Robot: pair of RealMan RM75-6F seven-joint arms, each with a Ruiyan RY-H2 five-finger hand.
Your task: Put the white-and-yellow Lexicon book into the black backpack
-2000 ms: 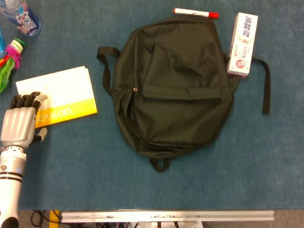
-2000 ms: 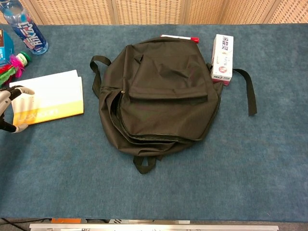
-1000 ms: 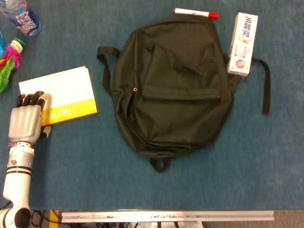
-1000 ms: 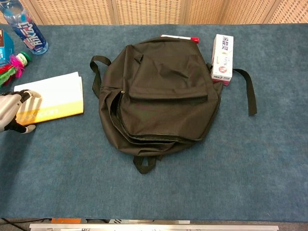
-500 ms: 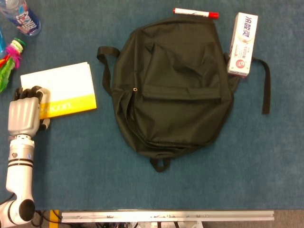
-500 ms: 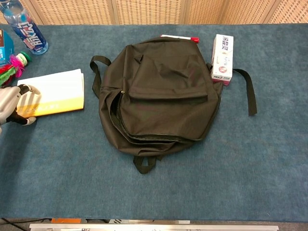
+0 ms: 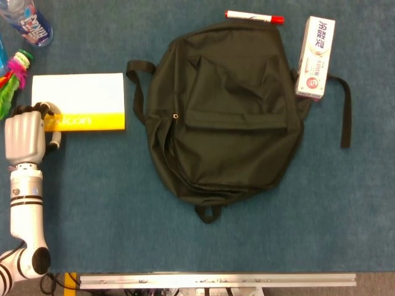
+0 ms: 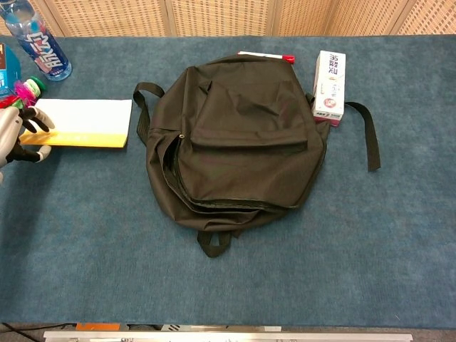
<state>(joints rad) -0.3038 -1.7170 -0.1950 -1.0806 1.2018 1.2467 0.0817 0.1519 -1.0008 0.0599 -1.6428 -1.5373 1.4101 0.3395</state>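
Observation:
The white-and-yellow Lexicon book (image 7: 78,98) lies left of the black backpack (image 7: 225,111), its edges square to the table. My left hand (image 7: 24,135) grips the book's near-left corner, fingers over the yellow band and thumb under it. In the chest view the book (image 8: 82,121) looks thin and foreshortened, so its left side seems raised off the table by the left hand (image 8: 14,135). The backpack (image 8: 239,135) lies flat, its main zipper gaping slightly along the left and front. My right hand does not show in either view.
A red-capped marker (image 7: 254,16) lies behind the backpack. A white toothpaste box (image 7: 315,57) rests on its right shoulder strap. At the far left stand a plastic bottle (image 7: 28,23) and a bright feathered toy (image 7: 12,77), close to the book.
The left hand has closed on the book's corner and swung it from a skewed lie to square, shifting it away from me; the book now looks lifted on its left side.

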